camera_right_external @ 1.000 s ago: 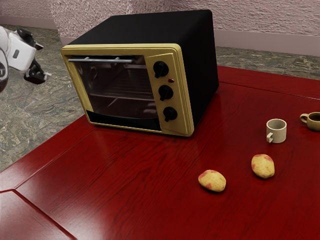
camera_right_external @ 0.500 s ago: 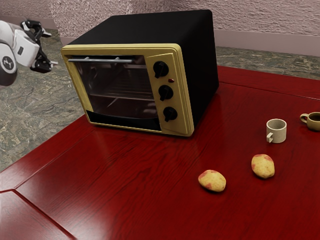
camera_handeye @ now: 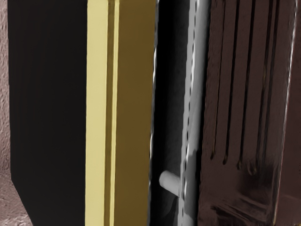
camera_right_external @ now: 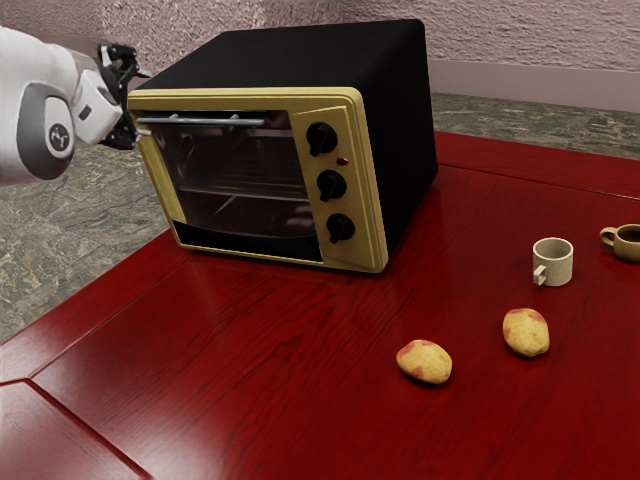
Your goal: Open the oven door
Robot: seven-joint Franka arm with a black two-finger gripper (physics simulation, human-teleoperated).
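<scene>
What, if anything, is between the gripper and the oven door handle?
Nothing visible. The open gripper is near the exterior-view-left end of the handle; the potatoes and mugs sit away to the exterior view's right.

The two-finger gripper [camera_right_external: 141, 103] is black, its angular, jointed-looking fingers [camera_right_external: 123, 134] made up of several dark pieces, with small pale tips at the far ends of the jaws. Directly behind the jaws sits a smooth white, box-like hand housing with softened edges [camera_right_external: 98, 108], marked on its side by a small dark rectangular patch [camera_right_external: 85, 112]. Farther back from the jaws comes a thick, rounded white arm segment [camera_right_external: 22, 85], and on it a dark grey oval cap [camera_right_external: 45, 160] bearing a round emblem in a lighter tone [camera_right_external: 59, 137]
</scene>
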